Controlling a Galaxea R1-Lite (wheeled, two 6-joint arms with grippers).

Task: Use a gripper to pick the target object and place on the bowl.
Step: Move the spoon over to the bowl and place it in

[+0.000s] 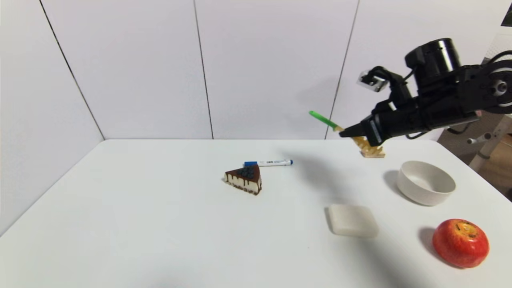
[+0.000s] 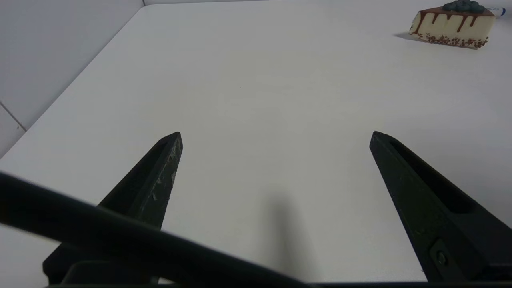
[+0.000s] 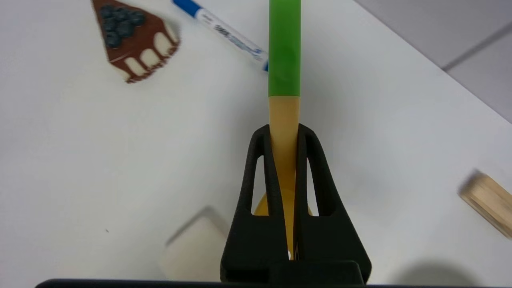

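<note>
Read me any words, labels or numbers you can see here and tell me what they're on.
Marker: dark print along its white barrel, too blurred to read.
Right gripper, shut on the pasta spoon: a small white label, no legible text.
Nothing else carries writing.

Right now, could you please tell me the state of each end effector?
Left end effector: open, holding nothing, above the table.
Right end effector: shut on the green-handled, pale yellow toy pasta spoon, raised above the table.
</note>
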